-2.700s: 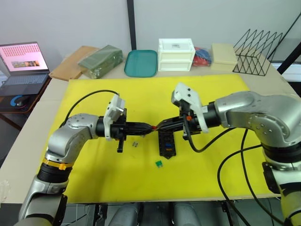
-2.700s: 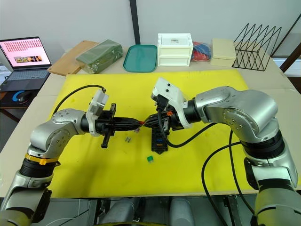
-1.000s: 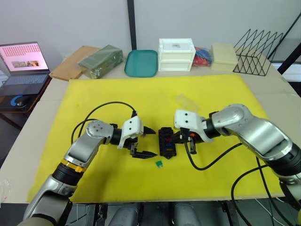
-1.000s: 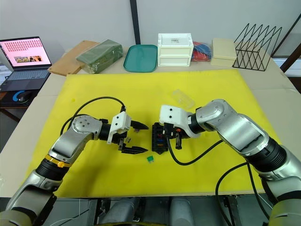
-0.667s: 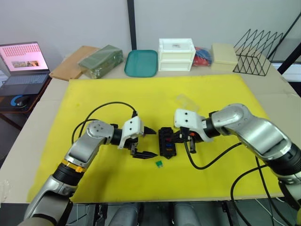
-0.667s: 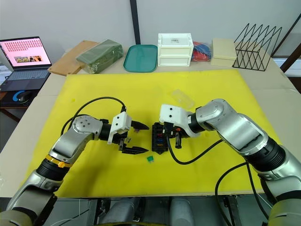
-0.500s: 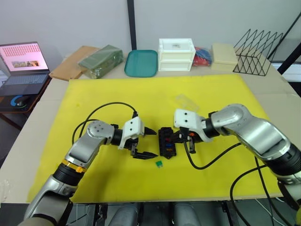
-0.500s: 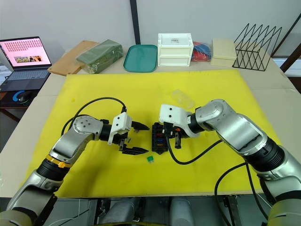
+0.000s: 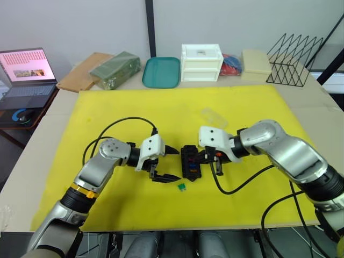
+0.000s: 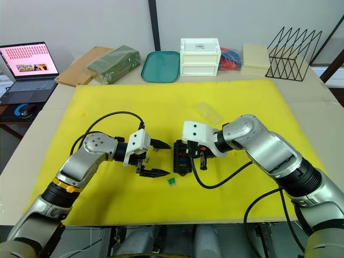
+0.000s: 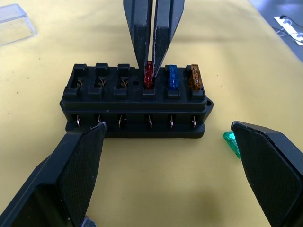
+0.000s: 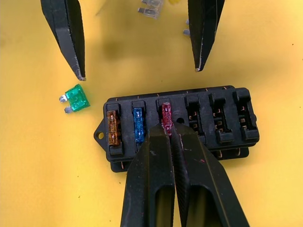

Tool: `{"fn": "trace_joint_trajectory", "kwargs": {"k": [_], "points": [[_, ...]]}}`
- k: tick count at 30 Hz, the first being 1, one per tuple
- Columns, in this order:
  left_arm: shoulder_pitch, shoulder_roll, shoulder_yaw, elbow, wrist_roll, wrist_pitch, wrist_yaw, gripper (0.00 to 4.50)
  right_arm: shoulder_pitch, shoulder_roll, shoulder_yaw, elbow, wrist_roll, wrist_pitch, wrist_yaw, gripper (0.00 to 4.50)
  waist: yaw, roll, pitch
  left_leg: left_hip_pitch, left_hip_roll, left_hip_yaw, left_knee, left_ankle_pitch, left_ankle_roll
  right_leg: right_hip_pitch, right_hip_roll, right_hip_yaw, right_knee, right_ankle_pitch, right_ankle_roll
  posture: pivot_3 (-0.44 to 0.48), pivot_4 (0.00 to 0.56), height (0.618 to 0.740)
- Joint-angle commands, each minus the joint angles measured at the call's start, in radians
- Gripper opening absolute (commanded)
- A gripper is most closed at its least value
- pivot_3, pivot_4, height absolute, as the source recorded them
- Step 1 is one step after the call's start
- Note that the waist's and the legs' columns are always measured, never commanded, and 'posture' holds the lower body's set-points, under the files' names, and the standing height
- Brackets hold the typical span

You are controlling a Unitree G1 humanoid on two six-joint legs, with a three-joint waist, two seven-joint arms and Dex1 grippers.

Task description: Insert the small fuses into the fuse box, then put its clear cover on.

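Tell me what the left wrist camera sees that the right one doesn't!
Left wrist view: the clear cover on the mat beyond the fuse box. Right wrist view: a loose pale fuse. Both: the fuse box holding an orange fuse, a blue fuse and a red fuse, the right gripper shut on the red fuse, and a green fuse beside the box.
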Motion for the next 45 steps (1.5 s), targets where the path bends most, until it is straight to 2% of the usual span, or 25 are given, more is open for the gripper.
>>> {"fn": "trace_joint_trajectory", "kwargs": {"k": [1,17,20,23,37,38,39,42,45], "points": [[-0.002,-0.002,-0.001,-0.033,0.0,-0.008,0.006,4.45,0.025,0.007,0.019,0.027,-0.017,0.01,0.01,0.0,0.0,0.0,0.0,0.0,0.0,0.0,0.0,0.0,0.0,0.0,0.0,0.0,0.0,0.0,0.0,0.0,0.15,0.74],[-0.01,0.0,-0.002,-0.025,0.005,-0.014,0.001,4.45,0.042,0.027,0.005,0.04,-0.032,-0.02,0.026,0.0,0.0,0.0,-0.001,0.001,0.0,0.0,0.0,0.0,0.0,0.001,0.0,0.0,0.0,0.0,0.0,0.0,0.15,0.74],[-0.014,-0.001,0.0,-0.019,0.007,-0.02,-0.001,4.5,0.035,0.04,-0.014,0.037,-0.014,0.002,0.022,0.73,-0.001,0.0,-0.001,0.001,0.0,0.0,0.0,0.0,0.0,0.001,0.0,0.0,0.0,0.0,0.0,0.0,0.15,0.74],[-0.014,-0.005,-0.002,-0.014,0.01,-0.024,0.0,4.5,0.03,0.05,-0.024,0.035,-0.011,0.012,0.019,1.68,0.0,0.0,-0.001,0.001,0.0,0.0,0.0,0.0,0.0,0.001,0.0,0.0,0.0,0.0,0.0,0.0,0.15,0.74],[-0.016,-0.011,0.005,-0.002,0.018,-0.031,0.001,4.5,-0.039,0.067,-0.115,-0.011,0.064,0.07,0.027,1.68,0.0,0.0,-0.001,0.001,0.0,0.0,0.0,0.0,0.0,0.001,0.0,0.0,0.0,0.0,0.0,0.0,0.15,0.74],[-0.017,-0.011,0.005,0.002,0.018,-0.033,0.0,4.5,-0.041,0.067,-0.12,-0.014,0.073,0.075,0.028,1.3,0.0,0.0,-0.001,0.001,0.0,0.0,0.0,0.0,0.0,0.001,0.0,0.0,0.0,0.0,0.0,0.0,0.15,0.74],[-0.017,-0.011,0.006,0.005,0.019,-0.035,0.0,4.5,-0.042,0.069,-0.126,-0.017,0.083,0.079,0.029,1.15,0.0,0.0,-0.001,0.001,0.0,0.0,0.0,0.0,0.0,0.001,0.0,0.0,0.0,0.0,0.0,0.0,0.15,0.74],[-0.02,-0.012,0.006,0.011,0.02,-0.038,0.001,4.5,-0.04,0.07,-0.13,-0.018,0.097,0.084,0.025,0.07,0.0,0.0,-0.001,0.001,0.0,0.0,0.0,0.0,0.0,0.001,0.0,0.0,0.0,0.0,0.0,0.0,0.15,0.74],[-0.022,-0.015,0.005,0.012,0.021,-0.039,0.004,4.5,-0.028,0.07,-0.124,-0.017,0.094,0.074,0.019,0.01,0.0,0.0,-0.001,0.001,0.0,0.0,0.0,0.0,0.0,0.001,0.0,0.0,0.0,0.0,0.0,0.0,0.15,0.74]]}}
